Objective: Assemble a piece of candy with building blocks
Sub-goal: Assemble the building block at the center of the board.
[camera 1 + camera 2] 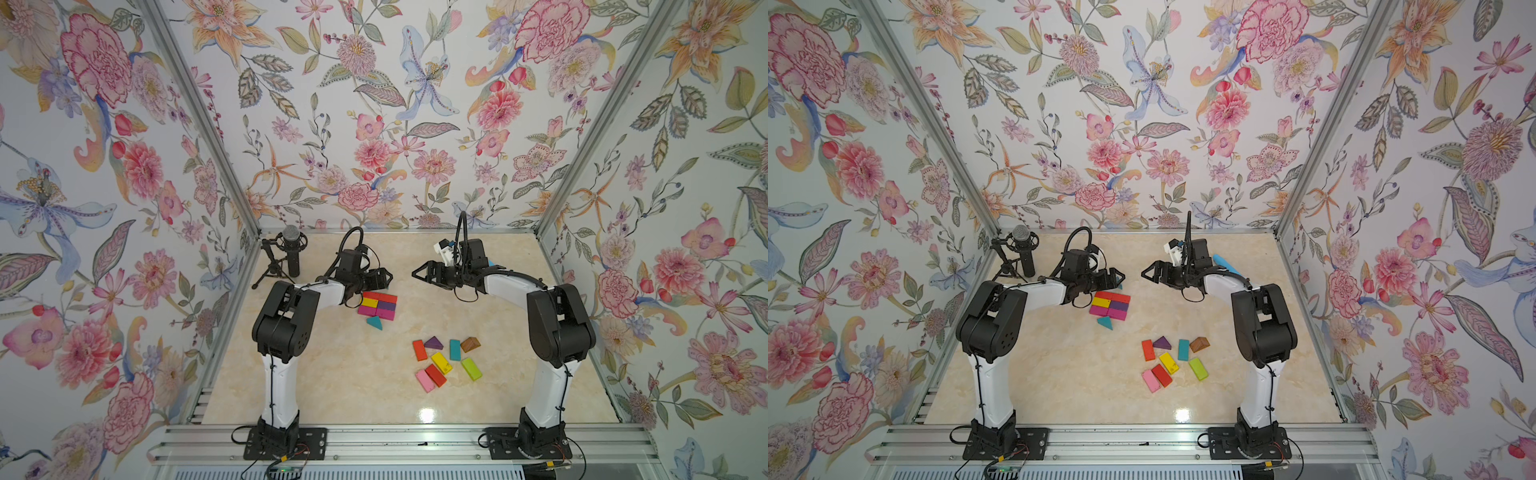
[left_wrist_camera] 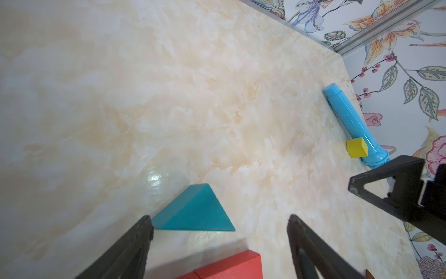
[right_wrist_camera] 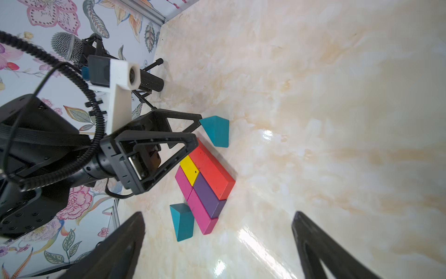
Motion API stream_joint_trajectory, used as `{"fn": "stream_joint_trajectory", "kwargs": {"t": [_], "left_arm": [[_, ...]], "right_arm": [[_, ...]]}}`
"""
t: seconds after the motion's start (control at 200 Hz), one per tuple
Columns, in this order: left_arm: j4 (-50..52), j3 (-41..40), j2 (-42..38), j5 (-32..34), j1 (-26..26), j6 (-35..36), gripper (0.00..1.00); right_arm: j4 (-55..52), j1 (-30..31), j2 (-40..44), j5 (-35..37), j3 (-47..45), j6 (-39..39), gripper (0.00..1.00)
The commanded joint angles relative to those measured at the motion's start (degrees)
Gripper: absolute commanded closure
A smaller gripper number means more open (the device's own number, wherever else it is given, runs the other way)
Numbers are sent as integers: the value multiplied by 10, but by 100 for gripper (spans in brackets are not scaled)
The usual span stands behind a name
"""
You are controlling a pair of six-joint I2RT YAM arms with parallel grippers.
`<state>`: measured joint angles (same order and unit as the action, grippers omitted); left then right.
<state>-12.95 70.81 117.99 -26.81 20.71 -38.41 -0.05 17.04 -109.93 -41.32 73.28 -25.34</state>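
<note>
In both top views, a glossy cream marble table [image 1: 332,374] carries a flat slab of painted bricks [image 1: 378,306] mid-table, its long axis running along the back edge. A teal wedge [image 1: 375,322] lies just in front of it, and loose blocks [image 1: 441,362] lie toward the front right. The left gripper [image 1: 390,279] and right gripper [image 1: 415,274] hover above the table, spread wide and empty.

The left wrist view adds a smooth light-blue tube [image 2: 350,120] with a yellow cube [image 2: 356,147] just beside it.

The right wrist view plainly shows a second teal wedge [image 3: 216,130] near the red bricks [image 3: 214,169].
</note>
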Motion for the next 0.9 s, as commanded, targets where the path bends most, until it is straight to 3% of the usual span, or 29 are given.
{"fn": "stream_joint_trajectory", "kwargs": {"t": [0.0,0.41,0.671,0.896], "left_arm": [[-7,26,17,-4,5,-8,12],[-4,125,93,-21,26,-16,12],[13,200,135,-26,42,-18,12],[85,212,92,20,42,49,10]], "right_arm": [[17,-17,46,10,-21,11,3],[13,-89,163,-10,-129,18,2],[-2,-113,188,-11,-150,30,2],[-9,-113,195,-7,-161,37,2]]}}
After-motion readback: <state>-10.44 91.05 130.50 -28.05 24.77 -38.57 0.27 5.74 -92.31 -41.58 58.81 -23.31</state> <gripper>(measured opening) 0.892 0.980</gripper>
